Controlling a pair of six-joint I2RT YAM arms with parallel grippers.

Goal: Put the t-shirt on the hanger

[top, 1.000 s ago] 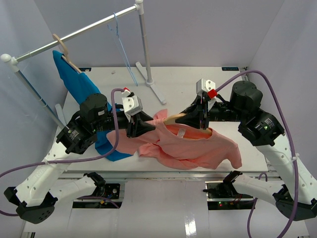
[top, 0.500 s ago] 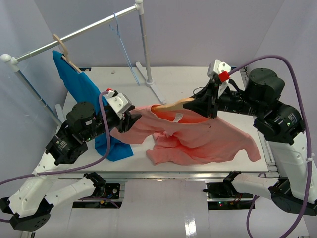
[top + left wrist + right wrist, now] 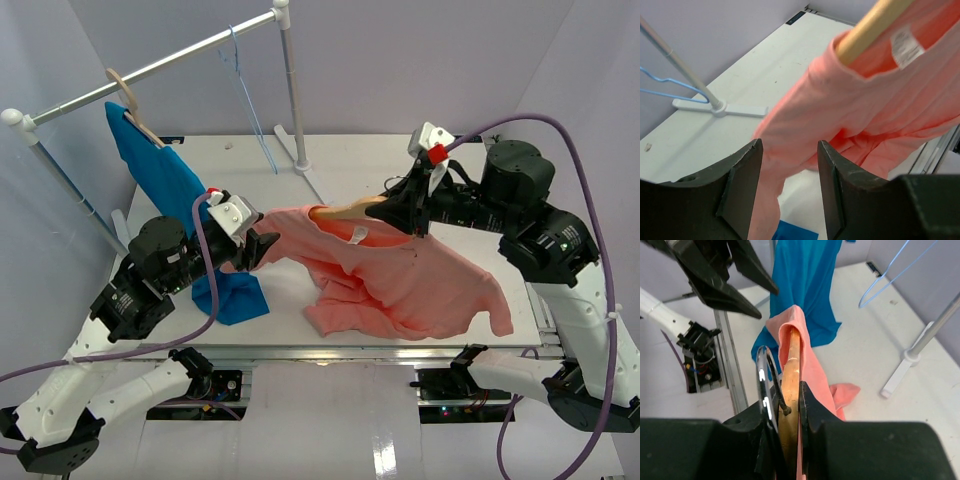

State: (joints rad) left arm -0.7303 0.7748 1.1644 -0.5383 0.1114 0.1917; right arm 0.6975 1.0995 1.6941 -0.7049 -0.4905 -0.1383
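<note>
Left pincer (image 3: 264, 243) at near left, jaws parted, sleeve of the t-shirt (image 3: 400, 285) lying between them, salmon t-shirt draped mid-table from the hanger (image 3: 348, 210), one wooden arm inside its shoulder, right pincer (image 3: 412, 216) clamped on the hanger.

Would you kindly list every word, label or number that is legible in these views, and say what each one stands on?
No text here is legible.
White neck tag inside the collar of the t-shirt: faint grey print, too blurred to read.
Small dark label at the far edge of the table: too small to read.
</note>
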